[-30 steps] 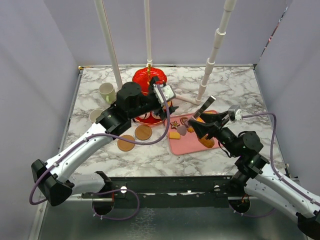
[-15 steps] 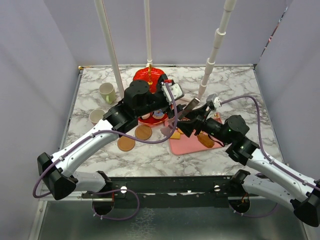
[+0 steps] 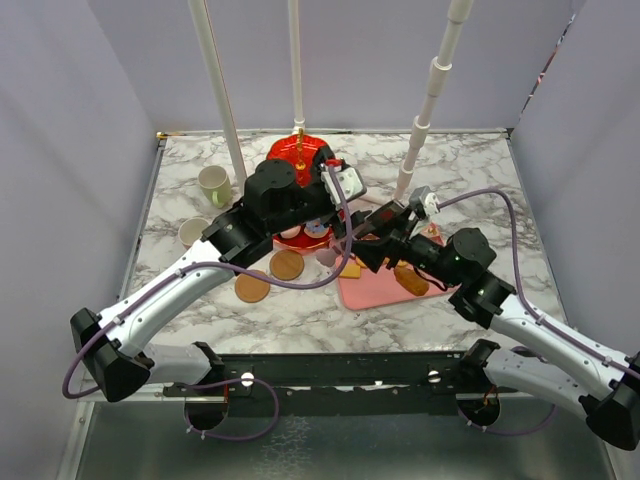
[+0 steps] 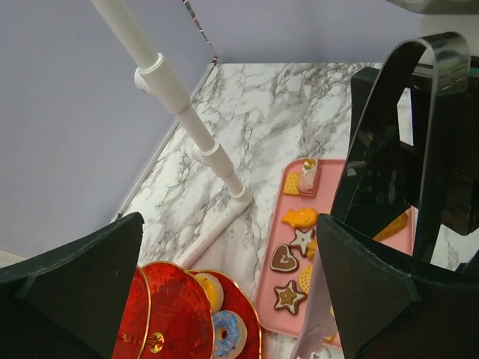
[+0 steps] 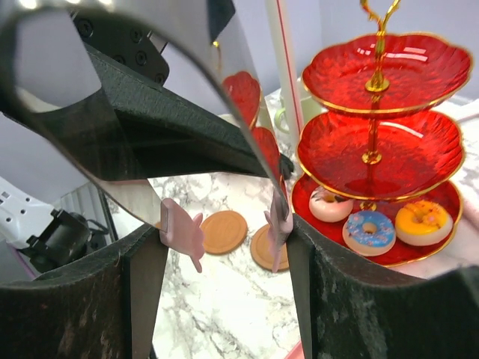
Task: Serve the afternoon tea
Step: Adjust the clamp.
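The red three-tier stand (image 3: pixel 297 158) (image 5: pixel 382 149) (image 4: pixel 176 314) holds three donuts on its bottom tier: white (image 5: pixel 330 204), blue (image 5: pixel 369 231) and yellow (image 5: pixel 423 222). My left gripper (image 3: pixel 330 205) (image 4: pixel 228 224) hangs open and empty just right of the stand. The right gripper (image 3: pixel 385 240) (image 5: pixel 224 239) holds metal tongs with pink tips (image 5: pixel 182 230) (image 3: pixel 325 257). The tips stand apart with nothing between them, to the right of two brown coasters (image 3: pixel 287 264) (image 5: pixel 223 231). Cookies (image 4: pixel 284 257) lie on a pink tray (image 3: pixel 375 290) (image 4: pixel 337 176). The pale green mug (image 3: pixel 213 185) and a second mug (image 3: pixel 192 232) stand at the left.
Three white poles rise from the back of the marble table (image 3: pixel 225 100) (image 3: pixel 296 60) (image 3: pixel 420 130); the right pole's foot (image 4: pixel 217 228) lies between stand and tray. Lilac walls close in the left, right and back.
My right arm has swung left from over the tray, carrying the tongs to the stand's front. The left gripper shifted a little to the right beside the stand.
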Robot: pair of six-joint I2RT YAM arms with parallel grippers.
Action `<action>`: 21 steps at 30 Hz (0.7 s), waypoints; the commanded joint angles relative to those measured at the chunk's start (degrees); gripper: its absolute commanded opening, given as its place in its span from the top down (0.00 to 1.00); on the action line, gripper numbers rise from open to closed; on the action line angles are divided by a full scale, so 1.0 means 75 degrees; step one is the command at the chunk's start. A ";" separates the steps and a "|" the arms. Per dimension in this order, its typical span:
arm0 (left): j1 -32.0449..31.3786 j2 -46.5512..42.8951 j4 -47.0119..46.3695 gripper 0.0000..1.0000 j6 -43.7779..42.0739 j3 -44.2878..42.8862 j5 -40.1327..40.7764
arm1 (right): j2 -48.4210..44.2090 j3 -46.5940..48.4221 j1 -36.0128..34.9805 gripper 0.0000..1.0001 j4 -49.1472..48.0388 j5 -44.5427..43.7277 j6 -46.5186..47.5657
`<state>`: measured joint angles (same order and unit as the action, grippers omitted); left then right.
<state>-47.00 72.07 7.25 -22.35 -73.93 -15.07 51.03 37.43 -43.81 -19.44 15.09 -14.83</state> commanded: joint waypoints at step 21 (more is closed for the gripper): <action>0.0700 -0.0953 0.4915 0.01 -0.2817 -0.0696 -0.2447 | -0.0511 0.0602 0.0121 0.38 -0.0222 -0.0656 0.0299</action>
<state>-41.69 65.10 33.67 -37.85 -78.67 -22.55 46.41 39.11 -43.35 -20.05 8.78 -13.43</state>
